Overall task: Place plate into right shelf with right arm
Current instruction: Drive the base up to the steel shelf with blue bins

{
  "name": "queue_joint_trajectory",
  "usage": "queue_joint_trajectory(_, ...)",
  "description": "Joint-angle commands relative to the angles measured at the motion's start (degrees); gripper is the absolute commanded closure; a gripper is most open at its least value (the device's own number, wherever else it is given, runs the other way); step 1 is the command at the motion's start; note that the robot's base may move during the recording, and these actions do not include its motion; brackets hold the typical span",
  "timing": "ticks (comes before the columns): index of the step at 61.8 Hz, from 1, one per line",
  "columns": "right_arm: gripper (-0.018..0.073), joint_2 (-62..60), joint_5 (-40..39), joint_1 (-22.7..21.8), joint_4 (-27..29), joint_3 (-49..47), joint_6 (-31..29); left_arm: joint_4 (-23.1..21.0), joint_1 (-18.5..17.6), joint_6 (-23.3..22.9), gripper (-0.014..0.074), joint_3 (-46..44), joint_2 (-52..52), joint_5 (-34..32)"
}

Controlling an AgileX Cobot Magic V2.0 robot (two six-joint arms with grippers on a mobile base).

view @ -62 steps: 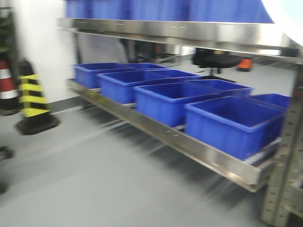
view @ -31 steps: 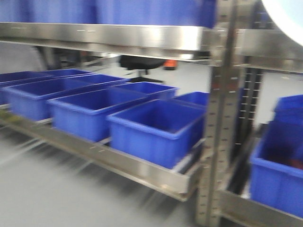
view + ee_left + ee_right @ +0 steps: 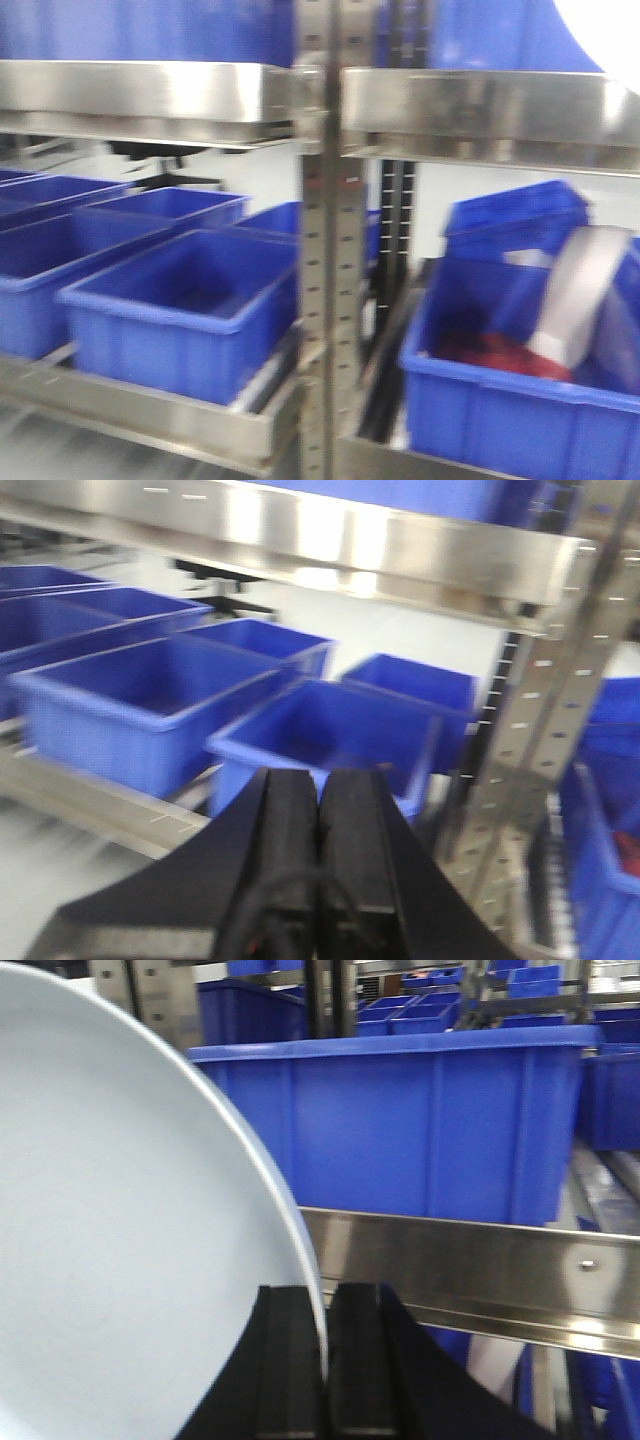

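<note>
The right gripper [image 3: 325, 1300] pinches the rim of the plate [image 3: 120, 1230], one black finger on each side of the edge. In the right wrist view the plate is held nearly on edge and fills the left half of the picture, its pale, faintly blue face towards the camera. Beyond it runs a flat steel rail [image 3: 480, 1265] of the shelf [image 3: 560, 1290], and a large blue bin [image 3: 420, 1130] stands on the level above that rail. The plate is in the air in front of the shelf; whether its rim touches the rail cannot be told.

In the front view the plate shows only as a pale curve in the top right corner, above the upper rail of the right-hand bay. A perforated upright [image 3: 320, 250] splits the shelf into two bays. In the lower right bay an open bin [image 3: 480, 420] holds something red [image 3: 500, 355] and a grey curved piece [image 3: 580, 290]. To the left of the upright, a row of open bins [image 3: 180, 310] stands on the lower rail.

The left gripper [image 3: 320, 780] has its fingers pressed together with nothing between them, and it points at the row of bins.
</note>
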Motion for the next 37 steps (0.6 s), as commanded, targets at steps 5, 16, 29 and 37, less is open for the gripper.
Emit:
queue_joint_trajectory(5,0.0494,0.54,-5.66,-0.34,0.09,-1.84,-0.28,-0.47,-0.11,-0.40,0.0724,0.59,-0.59,-5.16)
queue_joint_trajectory(16,0.0494,0.54,-5.66,-0.34,0.09,-1.84,-0.28,-0.47,-0.11,-0.40,0.0724,0.59,-0.59,-5.16)
queue_joint_trajectory(29,0.0494,0.54,-5.66,-0.34,0.09,-1.84,-0.28,-0.47,-0.11,-0.40,0.0724,0.59,-0.59,-5.16)
queue_joint_trajectory(37,0.0494,0.54,-5.66,-0.34,0.09,-1.84,-0.28,-0.47,-0.11,-0.40,0.0724,0.59,-0.59,-5.16)
